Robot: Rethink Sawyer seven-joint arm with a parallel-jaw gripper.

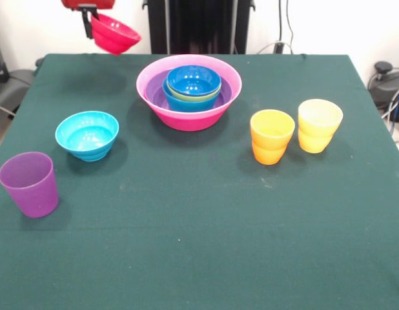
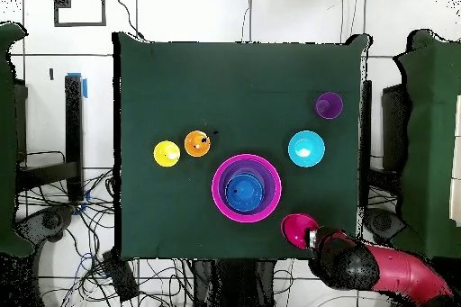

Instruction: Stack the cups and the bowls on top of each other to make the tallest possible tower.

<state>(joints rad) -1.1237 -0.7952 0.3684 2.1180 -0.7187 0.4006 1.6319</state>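
My gripper [image 1: 90, 18] is at the top left, shut on the rim of the small red-pink bowl [image 1: 114, 35]. It holds the bowl tilted in the air above the table's far corner. In the overhead view the gripper [image 2: 314, 239] and this bowl [image 2: 298, 230] are near the table's bottom edge. The tower's hot-pink bowl [image 1: 186, 119] holds nested purple [image 1: 156, 97], blue, lime green [image 1: 194, 97] and dark blue [image 1: 194, 81] bowls. The cyan bowl [image 1: 87, 134] stands alone. The purple cup [image 1: 30, 183], orange cup [image 1: 272, 135] and yellow cup [image 1: 319, 124] stand upright and apart.
The green table [image 1: 186, 245] reaches the picture's edges at the front. Cables and equipment lie on the floor around it. In the overhead view the tower [image 2: 219, 197] is left of the held bowl and the cyan bowl [image 2: 306, 148] is above it.
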